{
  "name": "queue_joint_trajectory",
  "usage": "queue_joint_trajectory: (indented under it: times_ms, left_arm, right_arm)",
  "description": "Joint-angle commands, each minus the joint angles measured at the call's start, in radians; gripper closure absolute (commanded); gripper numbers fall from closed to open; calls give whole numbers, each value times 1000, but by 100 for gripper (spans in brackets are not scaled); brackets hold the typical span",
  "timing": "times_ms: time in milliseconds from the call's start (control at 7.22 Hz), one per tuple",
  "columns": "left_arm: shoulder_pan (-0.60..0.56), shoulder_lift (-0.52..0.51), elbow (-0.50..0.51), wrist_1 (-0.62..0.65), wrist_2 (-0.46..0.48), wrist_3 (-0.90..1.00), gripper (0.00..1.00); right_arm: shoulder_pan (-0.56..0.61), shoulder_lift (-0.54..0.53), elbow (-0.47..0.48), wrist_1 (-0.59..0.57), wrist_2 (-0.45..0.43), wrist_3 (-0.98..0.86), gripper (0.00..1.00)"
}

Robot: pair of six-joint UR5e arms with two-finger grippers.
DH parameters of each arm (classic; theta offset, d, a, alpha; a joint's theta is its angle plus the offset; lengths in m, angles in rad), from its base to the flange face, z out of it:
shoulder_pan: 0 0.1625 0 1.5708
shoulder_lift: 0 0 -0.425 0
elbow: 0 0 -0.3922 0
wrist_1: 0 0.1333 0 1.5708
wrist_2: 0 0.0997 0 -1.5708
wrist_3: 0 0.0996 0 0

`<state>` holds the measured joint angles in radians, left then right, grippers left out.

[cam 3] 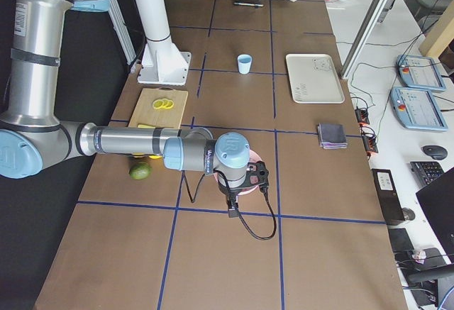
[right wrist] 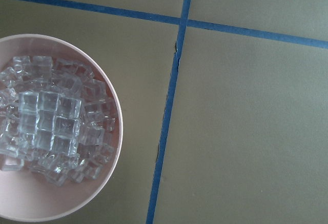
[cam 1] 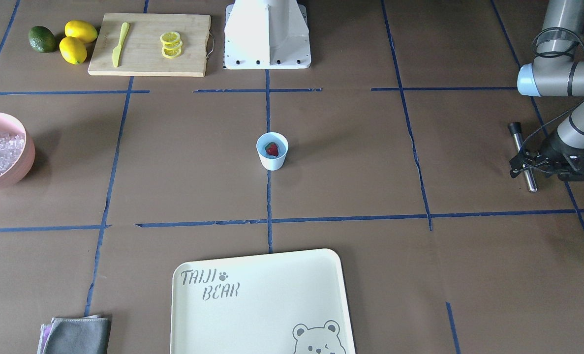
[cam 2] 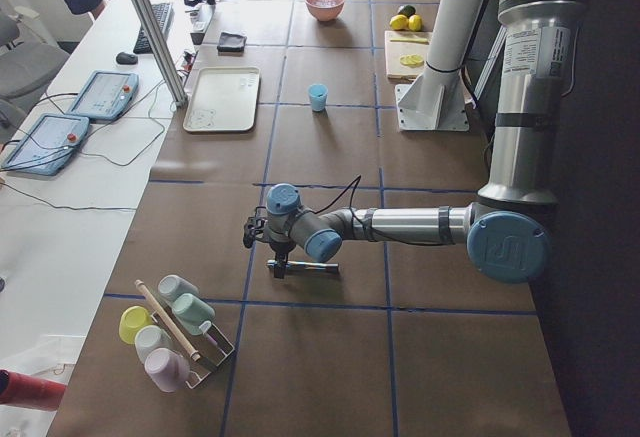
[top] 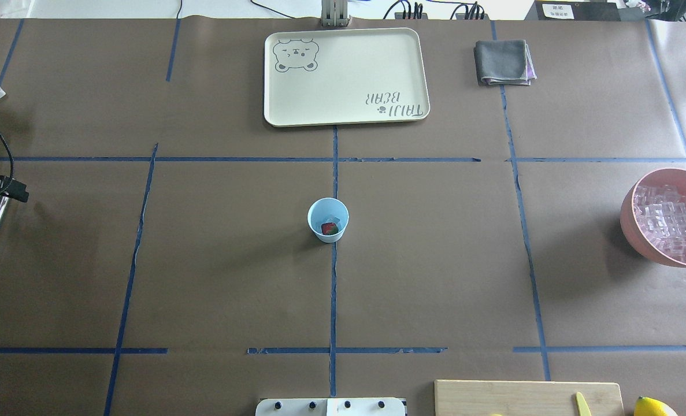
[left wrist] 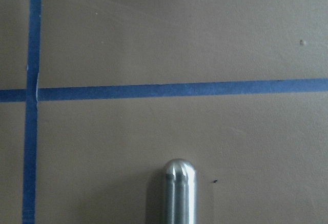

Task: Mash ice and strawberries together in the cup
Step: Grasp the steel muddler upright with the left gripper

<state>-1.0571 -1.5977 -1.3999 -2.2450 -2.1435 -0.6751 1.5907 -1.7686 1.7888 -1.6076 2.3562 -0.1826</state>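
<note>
Since mashing needs a tool, L gripper sat astride the metal muddler, which lay flat at the overhead 9 o'clock edge; couldn't tell if it pinched the rod or stood off. Cup stood upright at table ctr w/ strawberry inside, prob. so both arms reach. R gripper hung over pink bowl of ice at 3 o'clock; spread or pressed, couldn't tell. Berry looked whole, so mashing not begun.
</note>
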Motion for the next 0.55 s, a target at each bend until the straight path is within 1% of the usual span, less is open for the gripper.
queue_joint_trajectory:
  times_ms: [0,277,415]
  left_arm:
    - [2,1,1,1,-7,2,90]
    - [2,8,1,-1,-7,2,95]
    - [0,12,-4,-1,-7,3,100]
  right_arm:
    - [0,-2,1,0,0,-3,0]
    - [0,-2,1,0,0,-1,0]
    - [0,-2,1,0,0,-1,0]
